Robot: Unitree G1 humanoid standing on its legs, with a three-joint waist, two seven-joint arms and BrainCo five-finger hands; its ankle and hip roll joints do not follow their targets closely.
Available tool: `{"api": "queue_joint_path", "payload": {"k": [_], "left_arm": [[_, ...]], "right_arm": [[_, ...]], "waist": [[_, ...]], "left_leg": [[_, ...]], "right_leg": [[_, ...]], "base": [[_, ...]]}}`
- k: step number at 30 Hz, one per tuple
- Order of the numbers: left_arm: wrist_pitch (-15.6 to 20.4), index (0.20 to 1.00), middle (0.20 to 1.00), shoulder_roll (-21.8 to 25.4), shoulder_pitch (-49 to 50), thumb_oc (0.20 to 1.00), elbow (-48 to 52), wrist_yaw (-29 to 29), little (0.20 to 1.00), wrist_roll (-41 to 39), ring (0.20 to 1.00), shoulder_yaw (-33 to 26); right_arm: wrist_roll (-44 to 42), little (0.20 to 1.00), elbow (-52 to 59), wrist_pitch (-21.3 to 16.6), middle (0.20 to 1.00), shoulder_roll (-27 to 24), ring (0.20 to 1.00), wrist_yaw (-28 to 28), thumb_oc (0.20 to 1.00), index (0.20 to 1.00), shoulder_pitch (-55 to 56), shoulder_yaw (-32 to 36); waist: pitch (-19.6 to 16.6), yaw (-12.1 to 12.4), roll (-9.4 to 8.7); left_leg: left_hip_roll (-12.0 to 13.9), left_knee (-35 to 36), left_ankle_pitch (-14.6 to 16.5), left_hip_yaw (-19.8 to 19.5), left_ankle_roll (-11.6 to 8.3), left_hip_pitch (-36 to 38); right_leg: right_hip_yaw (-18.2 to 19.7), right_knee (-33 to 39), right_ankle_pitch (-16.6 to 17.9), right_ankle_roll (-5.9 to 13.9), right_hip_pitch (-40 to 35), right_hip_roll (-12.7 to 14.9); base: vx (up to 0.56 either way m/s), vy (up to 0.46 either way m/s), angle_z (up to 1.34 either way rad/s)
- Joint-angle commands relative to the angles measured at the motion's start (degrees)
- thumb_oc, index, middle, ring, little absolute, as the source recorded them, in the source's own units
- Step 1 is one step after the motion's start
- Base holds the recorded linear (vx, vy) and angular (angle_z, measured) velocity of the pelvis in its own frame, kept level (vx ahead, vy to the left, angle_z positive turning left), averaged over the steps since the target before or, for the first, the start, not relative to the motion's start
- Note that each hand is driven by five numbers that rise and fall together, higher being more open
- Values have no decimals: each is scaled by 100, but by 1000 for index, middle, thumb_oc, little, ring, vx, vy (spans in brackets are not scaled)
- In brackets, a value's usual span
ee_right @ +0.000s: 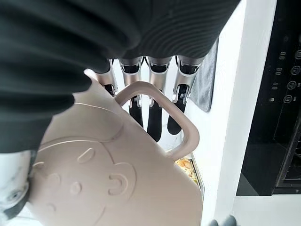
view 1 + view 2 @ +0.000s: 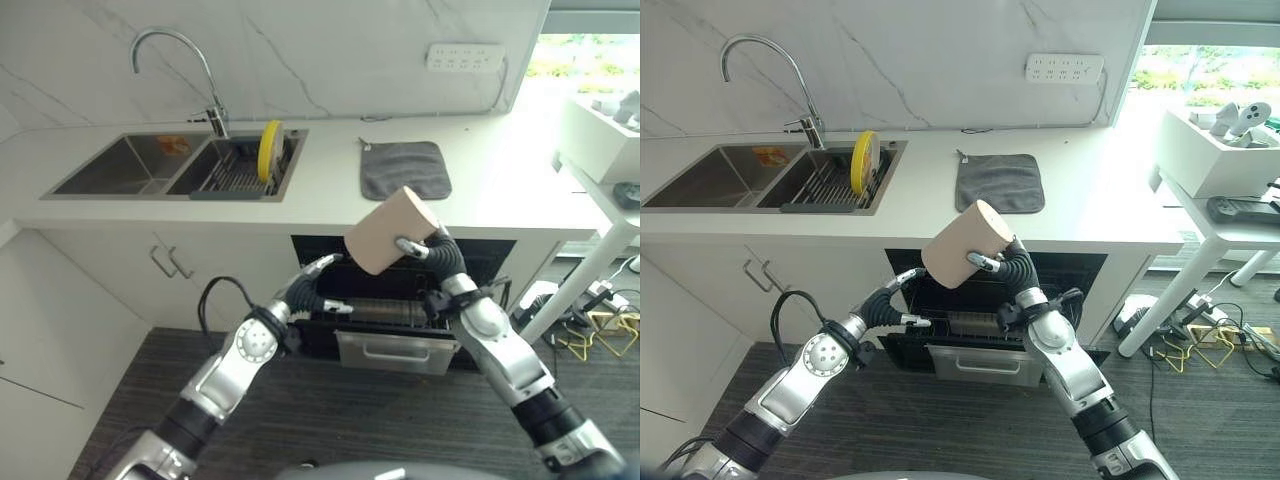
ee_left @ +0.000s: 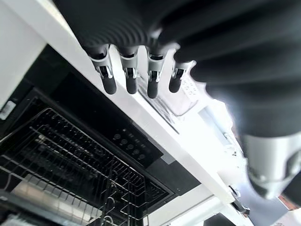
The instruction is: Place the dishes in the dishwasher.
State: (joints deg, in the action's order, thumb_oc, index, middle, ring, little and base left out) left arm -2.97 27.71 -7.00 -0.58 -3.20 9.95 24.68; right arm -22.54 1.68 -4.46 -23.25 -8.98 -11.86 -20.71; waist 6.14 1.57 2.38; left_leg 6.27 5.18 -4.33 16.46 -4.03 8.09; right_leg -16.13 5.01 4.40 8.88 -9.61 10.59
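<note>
Kitchen: sink, tap, dishwasher.

The beige cup looks like smooth matt plastic with a raised face on its side. The sink and its tap are brushed and polished metal. The grey towel is soft matt cloth. The countertop is smooth white stone, the dishwasher rack coated wire.
</note>
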Motion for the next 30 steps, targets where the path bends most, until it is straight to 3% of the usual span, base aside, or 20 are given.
{"api": "queue_joint_path", "payload": {"k": [1, 7, 14, 16, 19, 21, 26, 30], "left_arm": [[147, 1000, 1000, 6, -298, 1000, -137, 570, 1000, -338, 1000, -267], [348, 1000, 1000, 43, 102, 1000, -308, 1177, 1000, -535, 1000, -772], [947, 1000, 1000, 111, 477, 1000, -199, 681, 1000, -89, 1000, -1104], [968, 1000, 1000, 117, 481, 1000, -184, 649, 1000, -37, 1000, -1105], [1298, 1000, 1000, 265, 422, 1000, -172, 267, 1000, 634, 1000, -997], [1625, 1000, 1000, 605, 218, 1000, -120, -124, 1000, 1392, 1000, -809], [1888, 1000, 1000, 818, -57, 1000, 26, -432, 1000, 1690, 1000, -607], [1762, 1000, 1000, 904, -501, 1000, 117, -626, 1000, 2080, 1000, -274]], "right_arm": [[69, 200, 462, -664, 200, 110, 200, -197, 200, 200, -291, 471], [-338, 200, 469, -896, 200, 92, 200, -409, 200, 200, 51, 889], [-830, 200, 410, -1128, 200, 264, 200, -59, 200, 200, 608, 1270], [-840, 200, 401, -1133, 200, 271, 200, -20, 200, 200, 625, 1277], [-858, 200, 313, -1147, 200, 275, 200, 229, 200, 200, 786, 1283], [-978, 200, 223, -1070, 200, 214, 200, 519, 200, 200, 901, 1234], [-1028, 200, 231, -924, 200, 128, 200, 845, 200, 200, 946, 1203], [-1181, 200, 258, -811, 200, -38, 200, 893, 200, 200, 681, 1161]], "waist": [[202, -16, -119], [211, -51, -130], [257, -205, -135], [258, -213, -135], [283, -300, -116], [308, -418, -57], [387, -514, 16], [575, -558, 105]], "left_leg": [[-135, -212, 512, 148, 182, 406], [-109, -153, 508, 196, 167, 469], [-64, -110, 471, 313, 159, 499], [-63, -109, 470, 315, 159, 498], [-63, -105, 458, 355, 156, 489], [-44, -87, 421, 443, 131, 468], [-47, -105, 383, 391, 128, 367], [-53, -278, 347, 260, 116, -17]], "right_leg": [[-194, -177, -123, -115, -117, 32], [-193, -134, -118, -99, -158, 24], [-149, -110, -75, -83, -118, 8], [-146, -113, -75, -82, -114, 7], [-118, -133, -69, -57, -73, 15], [-131, -96, -18, -8, -8, 39], [-37, -171, -35, 10, 134, 60], [75, -365, -57, -14, 536, 117]], "base": [[0, 0, 0], [0, 0, 0], [26, -1, -6], [33, -3, -12], [89, 2, -5], [206, 6, -16], [137, 17, -10], [0, 51, -8]]}}
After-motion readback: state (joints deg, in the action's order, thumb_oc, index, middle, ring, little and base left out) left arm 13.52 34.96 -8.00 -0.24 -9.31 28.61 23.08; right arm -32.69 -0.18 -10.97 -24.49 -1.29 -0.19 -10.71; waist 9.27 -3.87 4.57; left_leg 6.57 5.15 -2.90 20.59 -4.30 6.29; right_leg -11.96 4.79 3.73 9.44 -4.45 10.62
